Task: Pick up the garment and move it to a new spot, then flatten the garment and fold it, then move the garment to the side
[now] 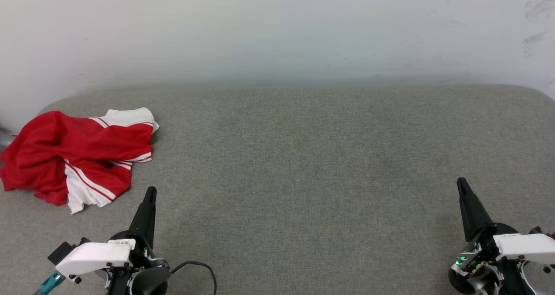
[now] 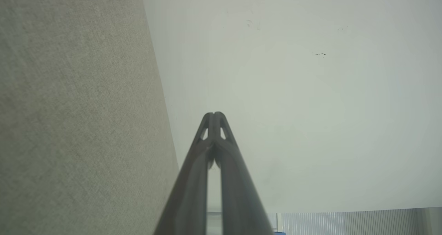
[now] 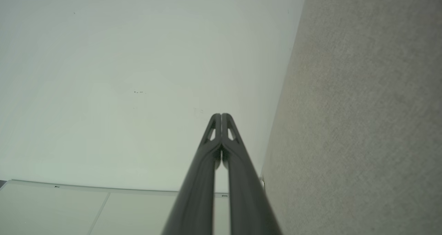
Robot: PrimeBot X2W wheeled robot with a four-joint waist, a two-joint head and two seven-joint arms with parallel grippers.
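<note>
Garment [image 1: 73, 156] crumpled at table's [image 1: 303, 156] far left, untouched. Soft, light, floppy; I'd pinch a raised red fold. L gripper [image 1: 150, 191] & R gripper [image 1: 461, 182] both clenched, empty.

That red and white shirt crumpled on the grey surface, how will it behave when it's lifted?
Probably floppy: the garment lies in crumpled folds, so it should drape from wherever it's pinched. It looks thin, so likely light. Pushed over the textured grey surface, it would probably bunch rather than slide.
</note>
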